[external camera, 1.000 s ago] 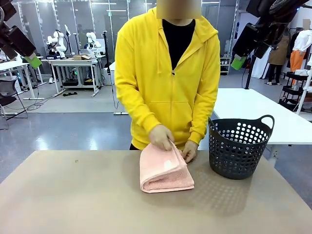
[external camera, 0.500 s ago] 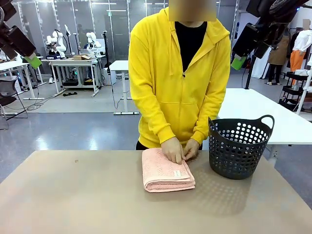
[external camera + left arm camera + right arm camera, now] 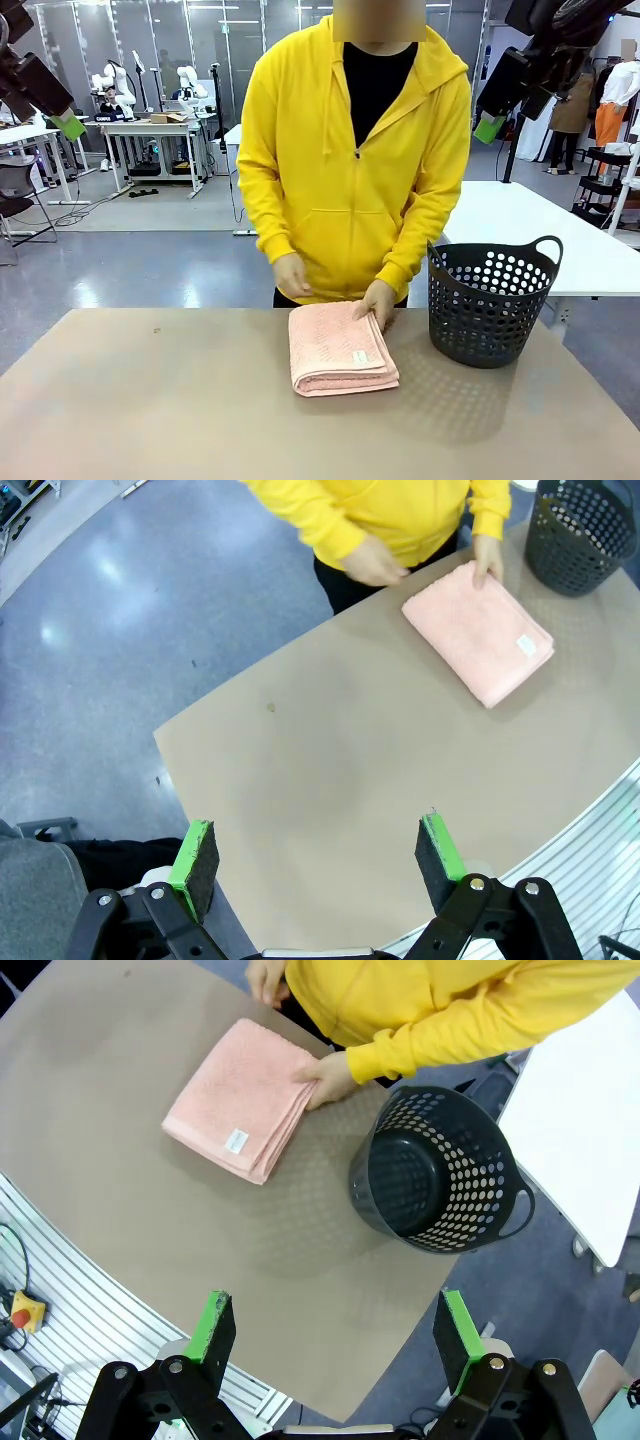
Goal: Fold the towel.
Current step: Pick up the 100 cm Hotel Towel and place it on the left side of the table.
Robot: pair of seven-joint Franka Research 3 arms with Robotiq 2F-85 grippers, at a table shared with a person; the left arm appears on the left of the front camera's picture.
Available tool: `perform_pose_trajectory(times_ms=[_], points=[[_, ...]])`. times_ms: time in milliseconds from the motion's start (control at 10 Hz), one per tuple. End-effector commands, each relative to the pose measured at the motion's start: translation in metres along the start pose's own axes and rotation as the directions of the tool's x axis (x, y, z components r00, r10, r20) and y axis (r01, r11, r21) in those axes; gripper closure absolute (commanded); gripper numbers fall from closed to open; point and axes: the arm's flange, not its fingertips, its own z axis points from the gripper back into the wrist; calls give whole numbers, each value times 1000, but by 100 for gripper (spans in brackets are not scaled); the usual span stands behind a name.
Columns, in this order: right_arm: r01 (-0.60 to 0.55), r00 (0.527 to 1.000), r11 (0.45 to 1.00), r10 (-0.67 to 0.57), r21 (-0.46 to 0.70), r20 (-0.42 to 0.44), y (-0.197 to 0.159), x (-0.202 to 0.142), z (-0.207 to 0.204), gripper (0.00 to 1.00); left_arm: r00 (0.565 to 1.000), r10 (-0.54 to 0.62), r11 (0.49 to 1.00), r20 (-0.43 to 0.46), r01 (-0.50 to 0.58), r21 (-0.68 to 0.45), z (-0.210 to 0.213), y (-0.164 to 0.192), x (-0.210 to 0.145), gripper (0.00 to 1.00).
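The salmon-pink towel (image 3: 340, 350) lies folded into a thick rectangle on the tan table (image 3: 150, 410), its small white label facing up. One of the person's hands (image 3: 378, 302) rests on the towel's far right corner, and the other hand (image 3: 292, 276) hangs just above the table edge. From the left wrist view the towel (image 3: 478, 630) is far off, beyond my open left gripper (image 3: 318, 850). My right gripper (image 3: 335, 1325) is open too, high above the towel (image 3: 240, 1095). Both arms are raised well clear of the table, with nothing between their fingers.
A dark perforated basket (image 3: 490, 300) with handles stands to the right of the towel, near the table's far right edge; it looks empty (image 3: 435, 1170). The person in a yellow hoodie (image 3: 355, 170) stands at the far side. A white table (image 3: 530, 230) is behind the basket.
The person smoothed the folded towel flat, then lifted one hand off it and stood straighter; the other hand stays on the corner. Neither arm has moved.
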Motion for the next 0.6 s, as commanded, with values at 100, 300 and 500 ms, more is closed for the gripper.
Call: perform_pose_trajectory(times_ms=[100, 300, 500], points=[[-1, 1000, 1000, 1, -1, -8, -1, -1, 1, 0, 1000, 6, 1000, -11, -6, -6, 3, 0, 2, 0], [-1, 1000, 1000, 1, -1, -8, -1, -1, 1, 0, 1000, 6, 1000, -11, -6, -6, 3, 0, 2, 0], [-1, 1000, 1000, 1, -1, -8, -1, -1, 1, 0, 1000, 6, 1000, -11, -6, -6, 3, 0, 2, 0]])
